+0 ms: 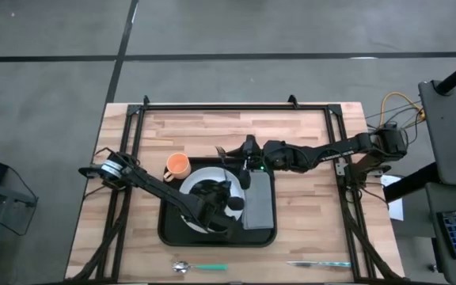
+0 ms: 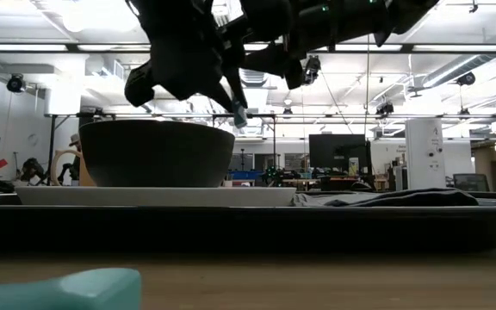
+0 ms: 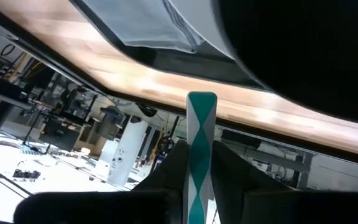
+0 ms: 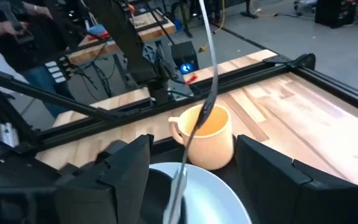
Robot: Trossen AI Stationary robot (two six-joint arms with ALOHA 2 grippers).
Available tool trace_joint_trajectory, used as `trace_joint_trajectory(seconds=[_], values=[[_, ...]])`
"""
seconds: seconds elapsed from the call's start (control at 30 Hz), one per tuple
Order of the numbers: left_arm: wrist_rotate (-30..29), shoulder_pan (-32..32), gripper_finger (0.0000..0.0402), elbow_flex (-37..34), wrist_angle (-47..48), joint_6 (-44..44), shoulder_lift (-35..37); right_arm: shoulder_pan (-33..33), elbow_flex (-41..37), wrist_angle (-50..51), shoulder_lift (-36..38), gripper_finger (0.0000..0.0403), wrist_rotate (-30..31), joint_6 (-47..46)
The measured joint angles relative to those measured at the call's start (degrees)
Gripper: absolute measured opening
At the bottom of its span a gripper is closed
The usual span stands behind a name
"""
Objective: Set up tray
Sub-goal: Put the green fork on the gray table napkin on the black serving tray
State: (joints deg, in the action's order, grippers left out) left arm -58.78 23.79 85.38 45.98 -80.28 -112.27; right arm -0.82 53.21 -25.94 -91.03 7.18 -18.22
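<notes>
The black tray (image 1: 165, 229) sits mid-table and carries a white plate (image 1: 190, 180), a dark bowl (image 2: 158, 155) and a grey napkin (image 1: 260, 202). My left gripper (image 1: 229, 210) hovers over the plate and is shut on a utensil with a teal-and-white handle (image 3: 201, 124). The handle's end (image 2: 241, 116) points down, above the bowl. My right gripper (image 4: 192, 143) reaches in from the right over the tray's far edge. It is open, with its fingers apart on either side of the utensil's silver shaft (image 4: 213, 68). My left gripper pinches the utensil's teal-and-white handle (image 3: 200, 155) between its two fingers, a little back from the free end. The fingers lie across the handle, and the handle's end sticks out past them, pointing down. The utensil is lifted clear, above the plate and bowl.
An orange cup (image 1: 177, 165) stands in the tray's far-left corner. A teal-handled spoon (image 1: 200, 267) and a teal-handled knife (image 1: 319, 264) lie along the near edge. Bare wood shows on both sides of the tray. A black frame runs round the table.
</notes>
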Motion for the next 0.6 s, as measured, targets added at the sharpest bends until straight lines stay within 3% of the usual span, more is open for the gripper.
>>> trace_joint_trajectory(seconds=[0.27,0.37,0.47,0.6], values=[[-0.1,-0.3,0.0025,-0.1,-5.5,-5.0,0.0,0.6,0.0,-0.1,-0.3,0.0185,-2.2,-1.6],[-0.2,-0.3,0.0025,-0.1,-6.1,-5.2,0.0,1.0,0.0,0.0,-0.3,0.0127,-6.3,-1.7],[-0.3,-0.3,0.0044,-0.1,-6.4,-5.0,0.0,1.1,0.0,-0.1,-0.3,0.0037,-7.3,-1.7],[-1.2,-0.3,0.0086,-0.1,-7.0,0.5,0.0,1.1,0.1,0.0,-0.2,0.001,-7.4,-2.3]])
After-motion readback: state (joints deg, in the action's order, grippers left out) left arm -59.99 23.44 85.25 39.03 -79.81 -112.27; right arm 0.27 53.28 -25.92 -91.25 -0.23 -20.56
